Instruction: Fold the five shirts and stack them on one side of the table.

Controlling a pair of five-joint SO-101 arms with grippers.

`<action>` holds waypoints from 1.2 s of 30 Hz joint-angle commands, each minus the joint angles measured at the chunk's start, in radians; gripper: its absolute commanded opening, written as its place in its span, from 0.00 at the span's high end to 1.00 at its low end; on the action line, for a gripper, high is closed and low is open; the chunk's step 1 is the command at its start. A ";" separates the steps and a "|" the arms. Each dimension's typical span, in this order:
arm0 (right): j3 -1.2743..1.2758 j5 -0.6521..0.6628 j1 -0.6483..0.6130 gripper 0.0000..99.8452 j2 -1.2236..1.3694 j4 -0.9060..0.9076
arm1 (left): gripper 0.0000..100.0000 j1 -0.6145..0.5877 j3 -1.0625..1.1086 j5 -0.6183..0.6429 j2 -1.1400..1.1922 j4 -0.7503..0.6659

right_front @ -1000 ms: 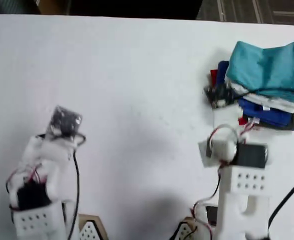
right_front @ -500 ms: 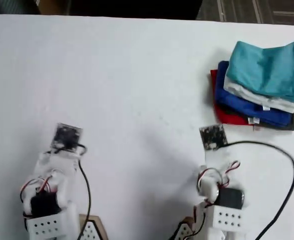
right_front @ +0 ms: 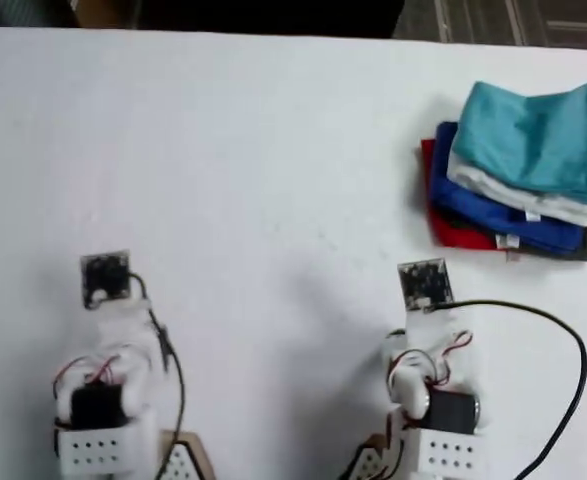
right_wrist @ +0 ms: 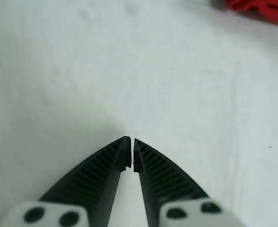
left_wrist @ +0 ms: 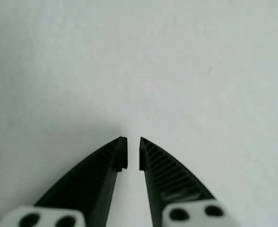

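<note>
A stack of folded shirts (right_front: 518,185) lies at the table's far right. A teal shirt (right_front: 538,130) is on top, with white, blue (right_front: 493,215) and red (right_front: 451,232) shirts under it and a black edge at the bottom. My left gripper (left_wrist: 131,144) is shut over bare table, with nothing between its fingers. My right gripper (right_wrist: 130,142) is shut too and holds nothing; an edge of the red shirt (right_wrist: 264,9) shows beyond it. Both arms sit folded back at the near edge, the left arm (right_front: 98,400) at the left and the right arm (right_front: 435,400) below the stack.
The white table (right_front: 273,170) stretches wide between the arms and its far edge. A black cable (right_front: 563,340) loops from the right arm toward the near right corner. Dark floor lies past the far edge.
The right arm has drawn back from the shirt stack to the near edge. The left arm has also folded back toward the near edge. The stack has not moved.
</note>
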 commanded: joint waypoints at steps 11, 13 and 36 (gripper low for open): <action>0.009 0.005 -0.016 0.98 -0.002 0.007 | 0.93 0.318 0.024 0.002 -0.026 0.003; 0.009 0.005 -0.012 0.98 -0.004 0.007 | 0.93 0.318 0.024 0.002 -0.026 0.003; 0.009 0.005 -0.016 0.98 -0.004 0.007 | 0.93 0.318 0.024 0.000 -0.026 0.003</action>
